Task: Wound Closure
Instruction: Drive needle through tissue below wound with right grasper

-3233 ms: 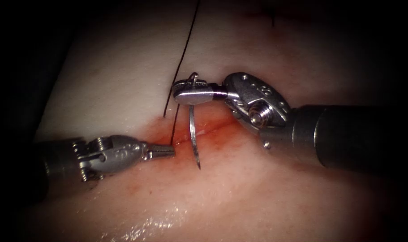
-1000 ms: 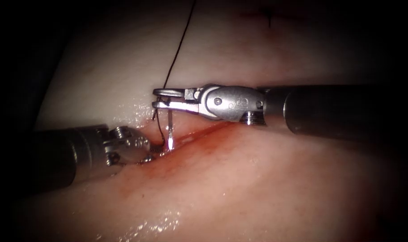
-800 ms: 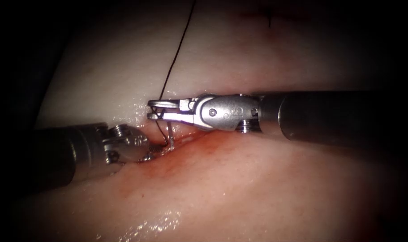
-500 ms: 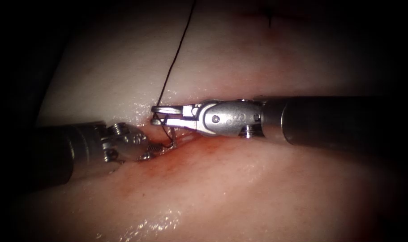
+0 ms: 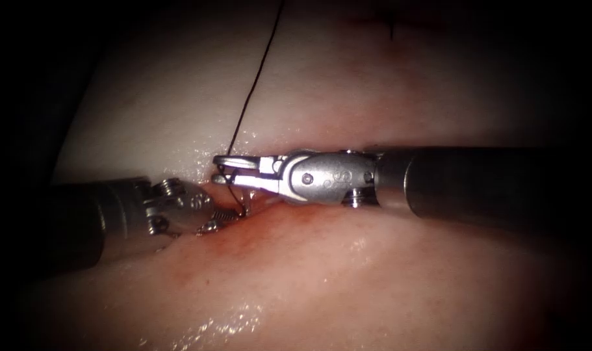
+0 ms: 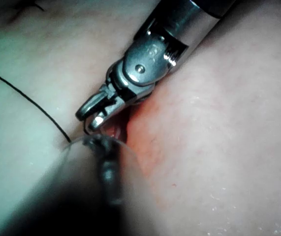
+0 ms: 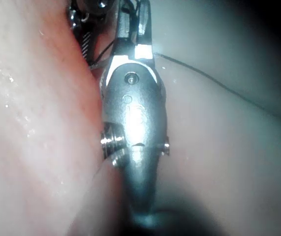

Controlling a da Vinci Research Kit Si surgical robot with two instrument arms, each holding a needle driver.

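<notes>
Steel needle (image 5: 244, 201) stands mostly buried in the tissue (image 5: 347, 279) at the cut (image 5: 289, 195), its trailing end near the open right pincer (image 5: 225, 166). Black thread (image 5: 257, 78) climbs away over pale tissue left of the cut. The left wrist view shows the right pincer (image 6: 93, 112) from its side. The left pincer (image 5: 225, 216) presses into the reddened cut edge, its jaws seemingly open.

Right tool (image 5: 225, 167) jaws open, left tool (image 5: 227, 215) jaws seemingly open, tips near.
</notes>
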